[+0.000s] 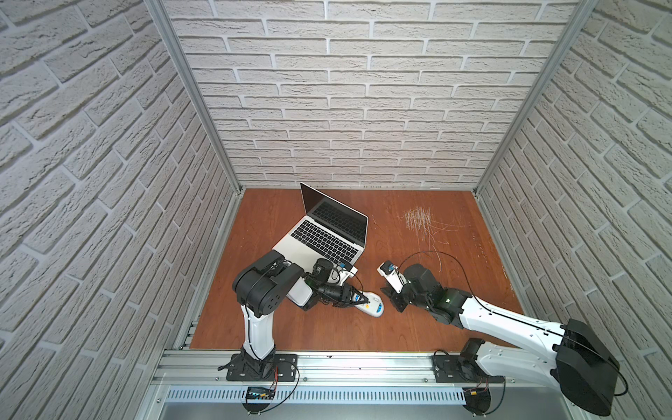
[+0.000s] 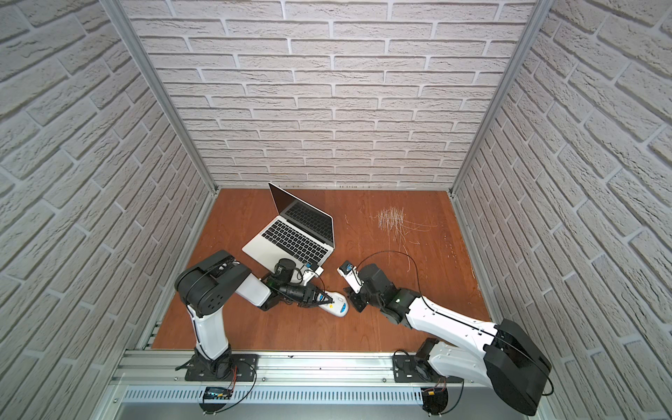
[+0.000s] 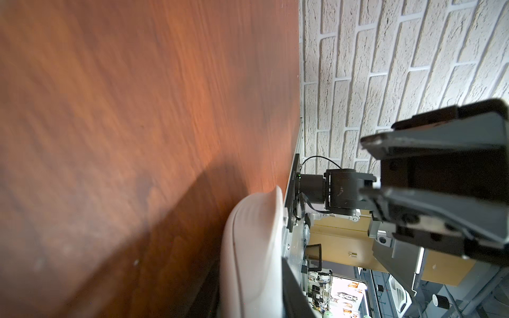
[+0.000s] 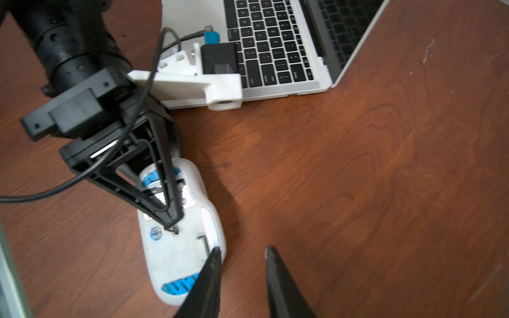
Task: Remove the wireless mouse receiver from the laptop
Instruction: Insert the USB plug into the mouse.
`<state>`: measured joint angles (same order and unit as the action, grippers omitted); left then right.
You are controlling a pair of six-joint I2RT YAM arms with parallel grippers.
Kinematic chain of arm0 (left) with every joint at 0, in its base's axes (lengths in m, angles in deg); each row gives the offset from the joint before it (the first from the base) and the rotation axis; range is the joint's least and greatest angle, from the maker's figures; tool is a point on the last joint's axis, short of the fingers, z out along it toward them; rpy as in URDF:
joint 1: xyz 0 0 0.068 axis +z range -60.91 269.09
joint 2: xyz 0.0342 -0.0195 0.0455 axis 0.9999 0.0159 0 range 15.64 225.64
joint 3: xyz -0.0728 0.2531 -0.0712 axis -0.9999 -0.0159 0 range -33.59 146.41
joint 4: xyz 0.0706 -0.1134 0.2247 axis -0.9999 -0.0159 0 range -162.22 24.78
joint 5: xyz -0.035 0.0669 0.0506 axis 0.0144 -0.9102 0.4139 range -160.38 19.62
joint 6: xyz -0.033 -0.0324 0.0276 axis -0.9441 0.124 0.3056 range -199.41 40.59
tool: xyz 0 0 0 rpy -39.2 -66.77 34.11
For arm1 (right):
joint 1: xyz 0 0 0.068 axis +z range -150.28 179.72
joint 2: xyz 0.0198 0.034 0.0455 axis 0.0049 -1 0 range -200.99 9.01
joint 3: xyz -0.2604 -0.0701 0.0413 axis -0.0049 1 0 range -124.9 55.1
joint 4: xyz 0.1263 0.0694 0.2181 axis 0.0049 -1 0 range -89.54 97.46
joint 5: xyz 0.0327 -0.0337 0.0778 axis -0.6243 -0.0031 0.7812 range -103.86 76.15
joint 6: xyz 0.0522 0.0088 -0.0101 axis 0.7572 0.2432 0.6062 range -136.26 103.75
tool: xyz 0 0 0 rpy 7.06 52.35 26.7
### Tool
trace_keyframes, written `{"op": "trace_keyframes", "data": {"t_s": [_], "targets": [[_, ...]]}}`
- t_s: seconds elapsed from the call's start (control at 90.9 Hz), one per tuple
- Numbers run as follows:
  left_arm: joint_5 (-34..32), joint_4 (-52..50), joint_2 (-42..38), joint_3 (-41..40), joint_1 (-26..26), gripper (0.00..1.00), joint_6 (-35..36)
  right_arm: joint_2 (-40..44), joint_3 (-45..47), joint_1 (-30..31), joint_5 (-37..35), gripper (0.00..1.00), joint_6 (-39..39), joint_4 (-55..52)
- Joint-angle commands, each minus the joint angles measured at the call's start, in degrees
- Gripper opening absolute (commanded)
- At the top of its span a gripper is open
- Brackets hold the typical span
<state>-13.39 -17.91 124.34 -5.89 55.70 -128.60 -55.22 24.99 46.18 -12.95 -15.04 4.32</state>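
Observation:
The silver-grey laptop stands open at the back left of the wooden table. No receiver shows along its visible side edge. In front of it a white mouse lies upside down. A small grey bar sits in a recess of the mouse's underside; I cannot tell whether it is the receiver. My left gripper is closed on the mouse, with one finger over its underside and the other beneath it. My right gripper is open beside the mouse with nothing between its fingers.
The left arm's white camera mount hangs over the laptop's near corner. Pale scratches mark the table at the back right. Brick-pattern walls close three sides, and a metal rail runs along the front edge.

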Motion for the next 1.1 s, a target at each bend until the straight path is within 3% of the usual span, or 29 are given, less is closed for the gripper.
{"op": "trace_keyframes", "data": {"t_s": [0.0, 0.231, 1.089], "targets": [[-6.41, -9.07, 4.34, -2.13, 0.01, 0.0, 1.93, -1.58, -2.15, -0.66, 3.24, 0.22, 4.51, -3.37], [-6.37, -9.07, 4.25, -2.2, 0.02, 0.0, 1.94, -7.77, -3.67, -0.58, 12.1, 0.23, 6.22, -3.31], [-6.19, -9.08, 4.64, -2.0, 0.05, 0.0, 1.79, -14.8, -5.85, -0.53, 7.91, 0.27, 7.69, -5.17]]}}
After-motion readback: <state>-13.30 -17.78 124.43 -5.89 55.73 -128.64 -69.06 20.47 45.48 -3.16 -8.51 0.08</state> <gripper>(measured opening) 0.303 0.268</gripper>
